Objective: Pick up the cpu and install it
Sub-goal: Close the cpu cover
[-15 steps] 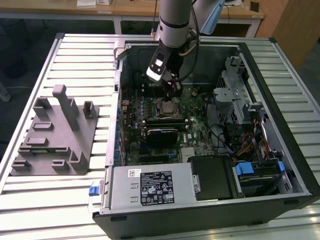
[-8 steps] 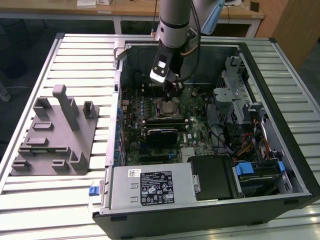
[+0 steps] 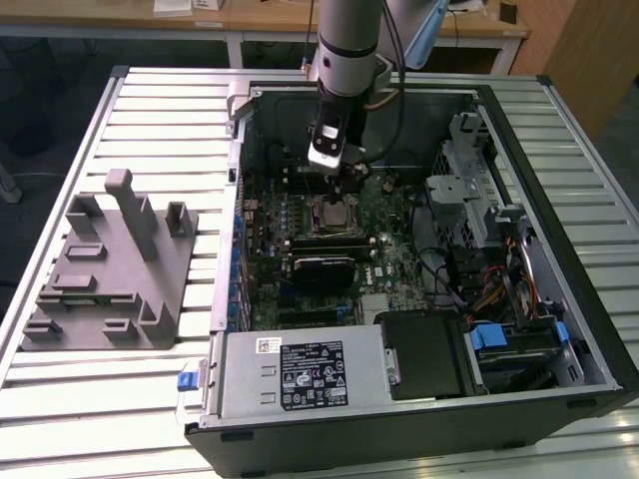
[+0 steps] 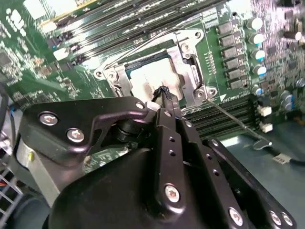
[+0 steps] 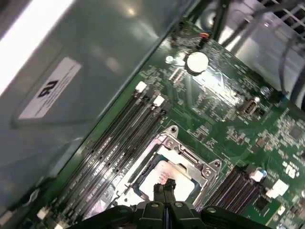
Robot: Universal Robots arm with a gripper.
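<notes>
Second wrist view: closed hand (image 4: pixel 164 92) directly over cpu (image 4: pixel 148 76), flat inside socket frame (image 4: pixel 187 59).

Item 1, exterior view: I log bright, even overhead room light. The slatted table (image 3: pixel 150 120) reads pale, with a soft shadow beside the grey fixture (image 3: pixel 110 269). The interior of the computer case (image 3: pixel 399 439) is dimmer, shaded by its own walls.

Item 2, second wrist view: glare bleaches the cpu (image 4: pixel 155 76) top to near white. The gripper (image 4: pixel 164 91) body close to the lens is dark and soft.

Item 3, first wrist view: there is a milky sheen across the case wall (image 5: pixel 95 57) and a blown-out band at one corner. I note a blurred foreground and glare on the chip again.
</notes>
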